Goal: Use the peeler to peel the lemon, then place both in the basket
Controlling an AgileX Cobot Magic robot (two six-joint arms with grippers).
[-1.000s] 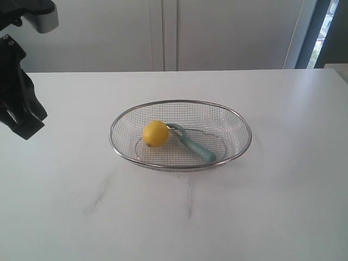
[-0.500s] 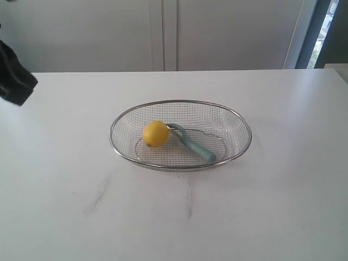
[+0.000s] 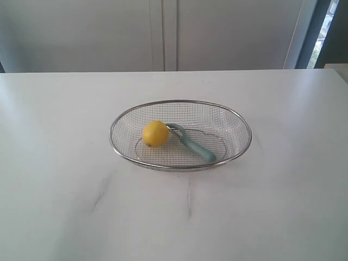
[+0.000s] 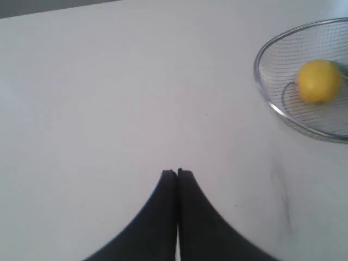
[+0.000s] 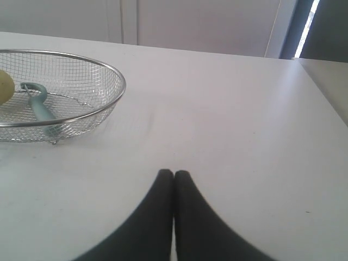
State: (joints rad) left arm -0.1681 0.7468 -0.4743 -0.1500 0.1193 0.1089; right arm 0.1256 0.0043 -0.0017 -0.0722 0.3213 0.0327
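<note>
The yellow lemon lies inside the silver wire basket on the white table, left of centre in it. Beside the lemon, the teal-handled peeler rests on the mesh with its head touching the fruit. Neither arm shows in the exterior view. My left gripper is shut and empty over bare table, well away from the basket and the lemon. My right gripper is also shut and empty, apart from the basket where the peeler lies.
The white table stretches around the basket, with faint grey marks in front of it. Pale cabinet doors stand behind the table's far edge. A dark window frame is at the back right.
The left arm, seen at the left edge of the exterior view, has drawn back and left the picture. The lemon, peeler and basket have not moved.
</note>
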